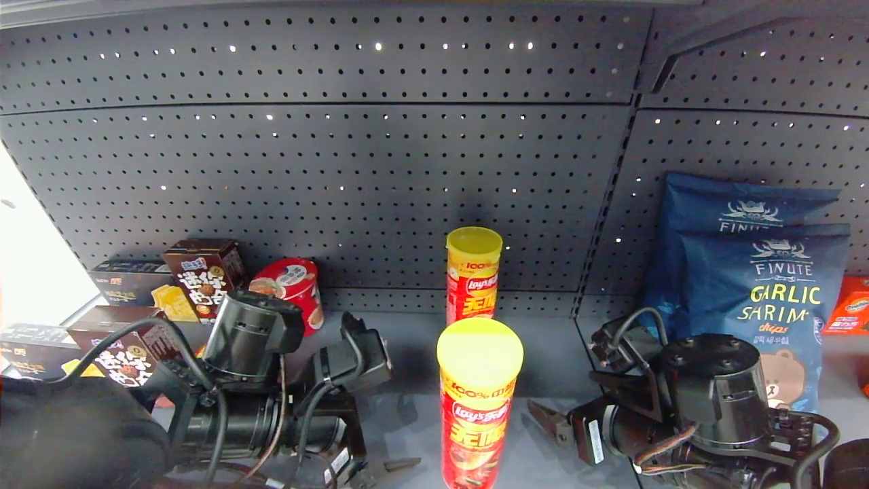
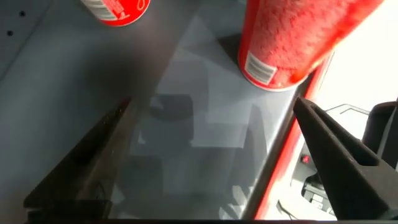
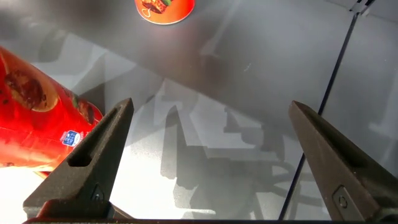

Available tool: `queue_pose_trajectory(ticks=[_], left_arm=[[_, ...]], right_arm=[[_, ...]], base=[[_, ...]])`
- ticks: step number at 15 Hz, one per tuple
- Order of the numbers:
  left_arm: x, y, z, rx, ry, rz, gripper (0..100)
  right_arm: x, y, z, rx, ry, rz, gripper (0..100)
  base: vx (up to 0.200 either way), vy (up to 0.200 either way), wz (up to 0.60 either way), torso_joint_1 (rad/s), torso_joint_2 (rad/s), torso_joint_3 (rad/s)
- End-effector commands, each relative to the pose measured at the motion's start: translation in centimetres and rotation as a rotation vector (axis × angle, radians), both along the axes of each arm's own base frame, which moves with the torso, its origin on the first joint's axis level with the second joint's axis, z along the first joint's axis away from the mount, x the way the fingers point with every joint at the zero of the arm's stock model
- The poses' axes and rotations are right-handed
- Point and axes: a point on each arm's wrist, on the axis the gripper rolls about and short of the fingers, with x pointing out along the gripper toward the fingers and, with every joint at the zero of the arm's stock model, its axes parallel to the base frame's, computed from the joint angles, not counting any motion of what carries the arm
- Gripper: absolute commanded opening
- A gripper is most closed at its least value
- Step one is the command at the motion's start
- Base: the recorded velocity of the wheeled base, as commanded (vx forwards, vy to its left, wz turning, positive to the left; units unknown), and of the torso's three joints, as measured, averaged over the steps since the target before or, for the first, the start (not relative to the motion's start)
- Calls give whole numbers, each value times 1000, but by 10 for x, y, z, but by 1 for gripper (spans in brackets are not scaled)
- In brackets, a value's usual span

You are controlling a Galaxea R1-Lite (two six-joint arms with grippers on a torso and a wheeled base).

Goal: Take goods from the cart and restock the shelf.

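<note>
The front chip can [image 1: 479,401] stands upright near the front edge of the shelf [image 1: 407,353], and a second can [image 1: 473,274] stands upright behind it against the pegboard [image 1: 339,170]. My left tool [image 2: 211,162] sits left of the front can, spread wide and holding nothing. My right tool [image 3: 211,162] sits to its right, likewise spread and empty. Brown boxes [image 1: 204,272] and a red cup [image 1: 292,288] lie further left, and blue chip bags [image 1: 760,285] stand to the right.
</note>
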Motion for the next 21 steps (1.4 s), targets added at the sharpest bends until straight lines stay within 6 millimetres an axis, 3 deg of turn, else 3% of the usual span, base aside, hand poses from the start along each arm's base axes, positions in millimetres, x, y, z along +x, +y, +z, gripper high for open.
queue_pose_trajectory(ticks=[1, 6, 16, 21], left_arm=[[6, -7, -8, 11, 20, -9, 100], [22, -17, -9, 6, 11, -15, 100], [27, -28, -13, 8, 15, -38, 100], [27, -25, -12, 8, 14, -26, 100]], right_arm=[[1, 1, -1, -1, 1, 0, 100], [0, 1, -1, -2, 2, 2, 100], [1, 0, -2, -2, 6, 1, 100], [2, -2, -2, -2, 6, -10, 100]], base=[[0, 0, 0, 0, 0, 0], [0, 0, 0, 0, 0, 0], [0, 0, 0, 0, 0, 0], [0, 0, 0, 0, 0, 0]])
